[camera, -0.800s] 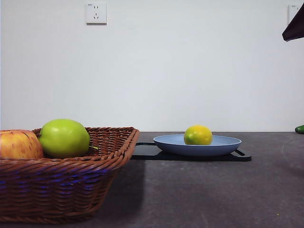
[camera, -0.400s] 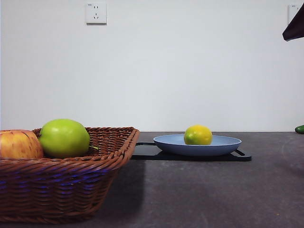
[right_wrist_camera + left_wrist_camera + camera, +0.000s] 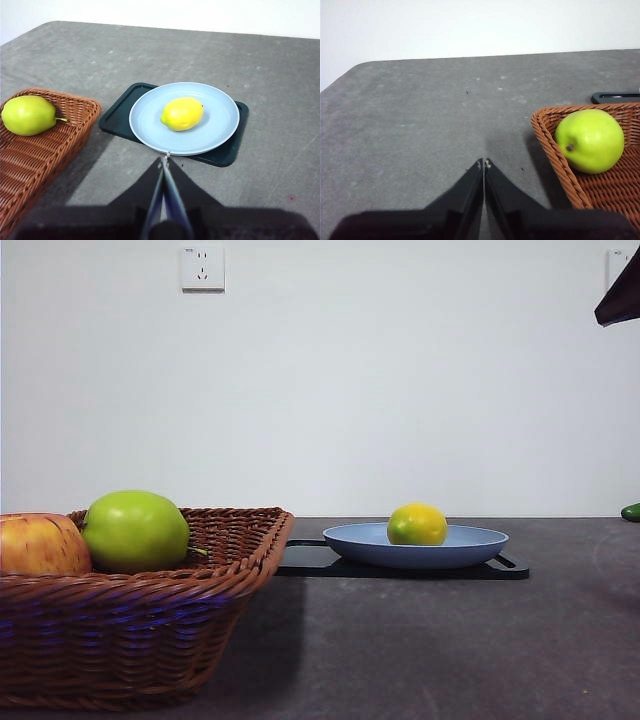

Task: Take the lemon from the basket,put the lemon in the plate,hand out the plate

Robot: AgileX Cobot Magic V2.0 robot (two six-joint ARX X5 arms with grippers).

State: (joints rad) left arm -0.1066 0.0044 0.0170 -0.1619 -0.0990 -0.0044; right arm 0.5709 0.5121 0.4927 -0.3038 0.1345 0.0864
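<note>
Nothing has moved since the earlier front views: the lemon (image 3: 417,524) lies in the same spot on the plate (image 3: 470,546), and the dark arm tip sits at the same upper corner.

The right gripper (image 3: 164,161) hangs above the table (image 3: 280,80) just short of the plate's near rim, its two jaws pressed together tip to tip, holding nothing and touching nothing. The left gripper (image 3: 484,164) hovers over bare table beside the outer corner of the basket (image 3: 547,145), its jaws likewise closed on nothing.

By count there is one lemon, resting a little off the middle of the one light-blue plate. The plate sits on one black tray (image 3: 222,155), whose corners show from under its rim. One wicker basket stands beside the tray, apart from it. Inside the basket are two apples: one green apple (image 3: 135,531) and one red-yellow apple (image 3: 40,545), side by side and touching in the front view. A small green object (image 3: 631,511) shows at the table's far edge, too cut off to identify. Two wall sockets are on the wall behind.
</note>
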